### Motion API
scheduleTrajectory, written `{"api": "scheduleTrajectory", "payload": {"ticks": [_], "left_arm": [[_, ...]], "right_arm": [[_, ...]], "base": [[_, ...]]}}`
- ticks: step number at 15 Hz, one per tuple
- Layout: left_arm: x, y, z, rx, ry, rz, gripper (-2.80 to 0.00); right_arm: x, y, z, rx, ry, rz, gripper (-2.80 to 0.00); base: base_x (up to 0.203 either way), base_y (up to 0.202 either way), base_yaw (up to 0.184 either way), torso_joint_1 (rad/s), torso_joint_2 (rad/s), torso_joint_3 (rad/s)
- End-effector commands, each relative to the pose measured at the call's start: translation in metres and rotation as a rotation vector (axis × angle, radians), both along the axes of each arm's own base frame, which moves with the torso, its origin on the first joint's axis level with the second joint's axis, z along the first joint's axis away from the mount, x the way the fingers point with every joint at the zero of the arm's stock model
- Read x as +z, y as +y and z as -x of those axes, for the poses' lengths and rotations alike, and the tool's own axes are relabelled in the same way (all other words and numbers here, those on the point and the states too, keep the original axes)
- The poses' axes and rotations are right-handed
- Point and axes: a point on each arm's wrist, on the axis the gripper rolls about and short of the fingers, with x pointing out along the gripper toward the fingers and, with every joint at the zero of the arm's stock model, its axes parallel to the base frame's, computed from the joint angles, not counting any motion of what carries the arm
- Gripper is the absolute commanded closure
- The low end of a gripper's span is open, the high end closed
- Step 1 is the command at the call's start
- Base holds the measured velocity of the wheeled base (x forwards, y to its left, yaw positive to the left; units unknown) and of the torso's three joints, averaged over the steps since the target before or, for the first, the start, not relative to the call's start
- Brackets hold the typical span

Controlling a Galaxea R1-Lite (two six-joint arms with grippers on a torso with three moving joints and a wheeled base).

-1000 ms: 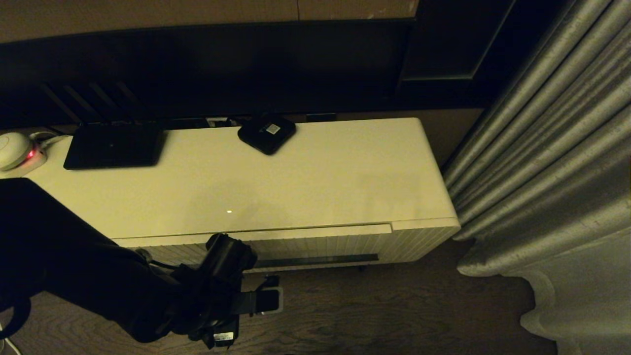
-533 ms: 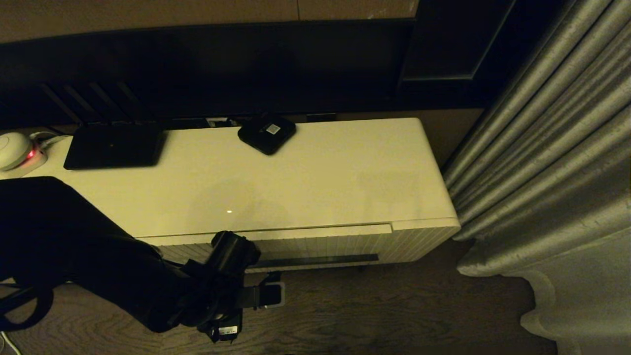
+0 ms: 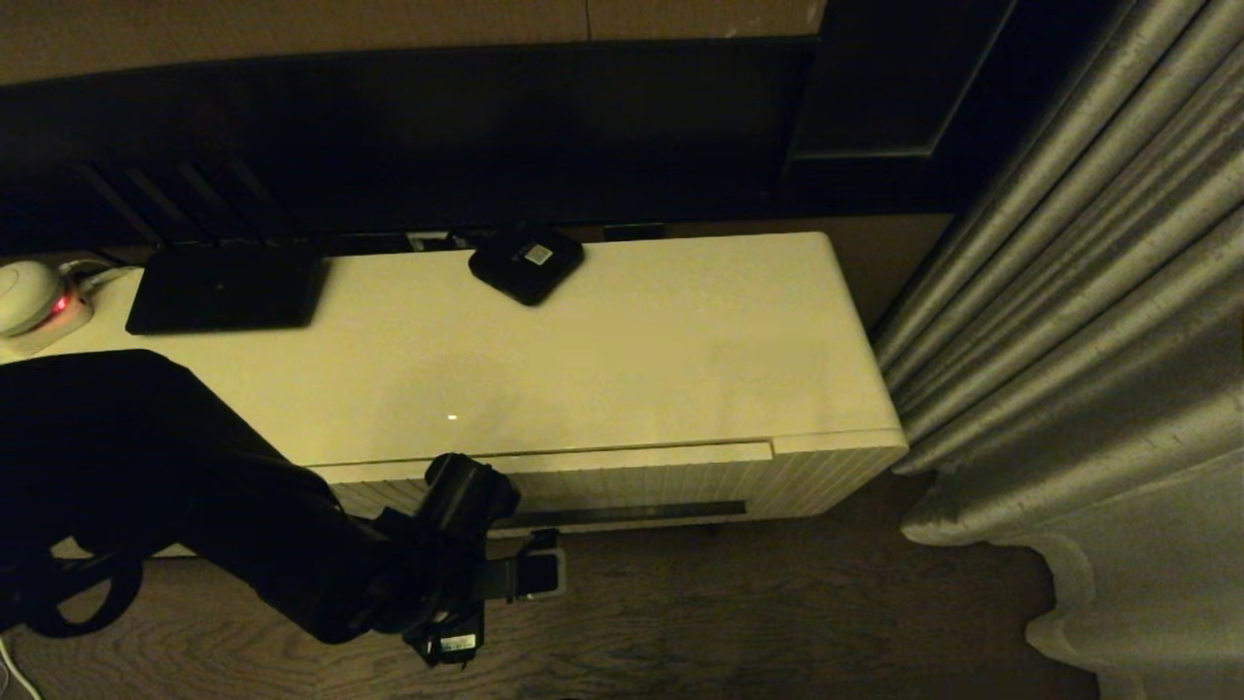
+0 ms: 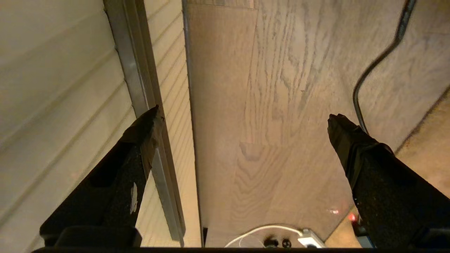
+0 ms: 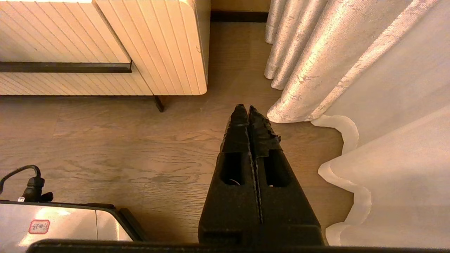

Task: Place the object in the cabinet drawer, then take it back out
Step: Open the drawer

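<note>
Cream ribbed cabinet drawer (image 3: 632, 486) sits closed under the front edge of the cabinet top. My left gripper (image 3: 525, 574) hangs before its dark handle slot (image 4: 140, 91), jaws spread wide, one fingertip (image 4: 149, 121) over the slot. My right gripper (image 5: 249, 110) is parked over the floor, jaws pressed together. I cannot see the umbrella.

A long cream-white cabinet (image 3: 622, 360) stands on a dark wood-grain floor (image 3: 777, 612), its glossy top bare across the middle and front. Along the back edge lie a flat black rectangular device (image 3: 224, 289) and, well apart from it, a small black square box (image 3: 526, 261) (white label up). At the far left end sits a white rounded object (image 3: 27, 292), possibly a lamp.
</note>
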Motion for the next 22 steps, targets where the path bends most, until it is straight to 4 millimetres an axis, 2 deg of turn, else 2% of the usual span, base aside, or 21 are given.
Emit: {"api": "scheduleTrajectory", "payload": {"ticks": [1,12,22], "left_arm": [[-0.006,0.0,-0.004,0.002,0.008,-0.009,-2.8],[-0.003,0.001,-0.022,0.034,-0.035,0.014,-2.8],[-0.015,0.002,-0.032,0.05,-0.054,0.022,-2.8]], "right_arm": [[0.0,0.0,0.0,0.001,0.0,0.0,0.0],[0.0,0.0,0.0,0.001,0.001,0.0,0.0],[0.0,0.0,0.0,0.001,0.0,0.0,0.0]], "base": [[0.0,0.0,0.0,0.0,0.0,0.0],[0.0,0.0,0.0,0.0,0.0,0.0],[0.0,0.0,0.0,0.0,0.0,0.0]]}}
